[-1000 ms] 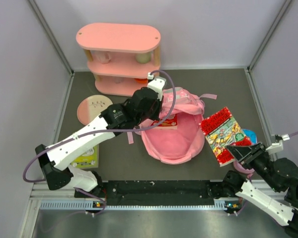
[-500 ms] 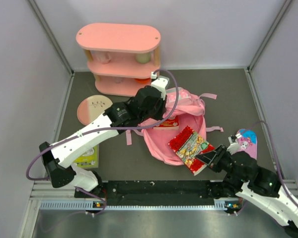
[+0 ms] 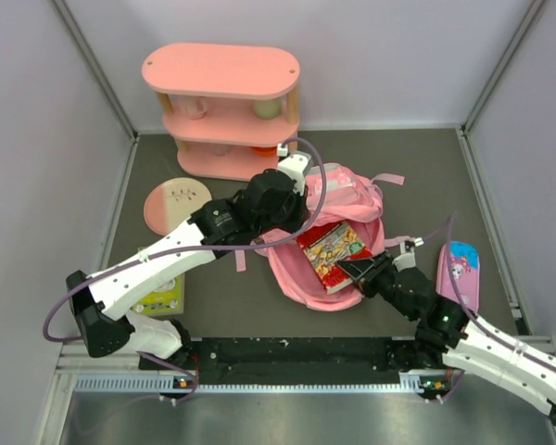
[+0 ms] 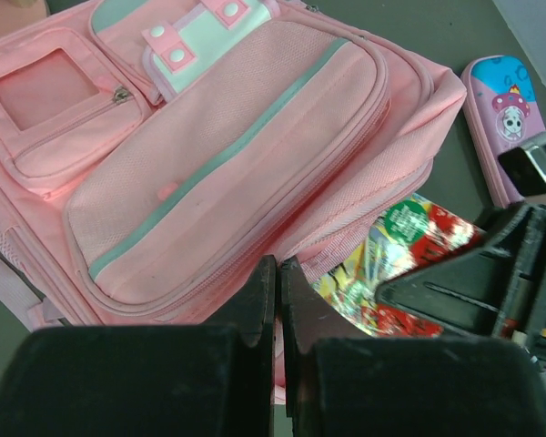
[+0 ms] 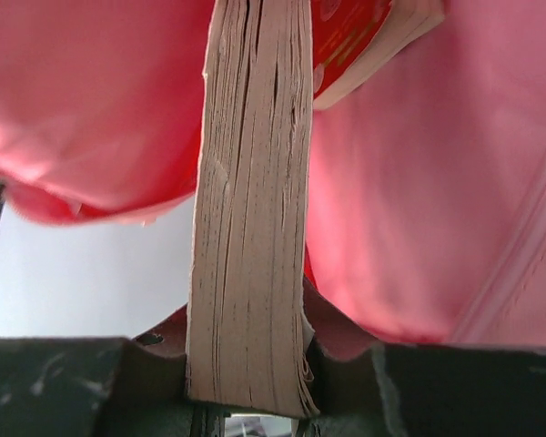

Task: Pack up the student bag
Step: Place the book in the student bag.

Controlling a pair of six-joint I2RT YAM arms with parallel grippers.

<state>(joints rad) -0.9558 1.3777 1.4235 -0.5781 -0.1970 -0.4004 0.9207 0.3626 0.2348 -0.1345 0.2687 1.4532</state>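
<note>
Two arms meet at the pink backpack (image 3: 308, 274), which lies flat on the dark table (image 3: 426, 167), its mouth turned toward the arms' bases and its front pockets and white buckle flap facing up. The left gripper (image 4: 275, 293) sits at the far lip of the backpack's opening with its fingers pressed together and a sliver of pink cloth pinched between them, so the top layer is lifted off the lining. The right gripper (image 3: 357, 271) reaches in from the backpack's right front corner, clamped narrow on a thick comic-style book (image 3: 332, 252). From its wrist view the book's page edge stands straight up between the two fingers, with pink fabric close on both sides. The book is held tilted above the lining, its far end just under the raised lip. A small pink pencil case (image 3: 459, 273) lies to the right of the backpack, apart from it. Behind the backpack stands a pink three-tier shelf (image 3: 221, 74). A round pink disc (image 3: 176, 202) lies to its left.
</note>
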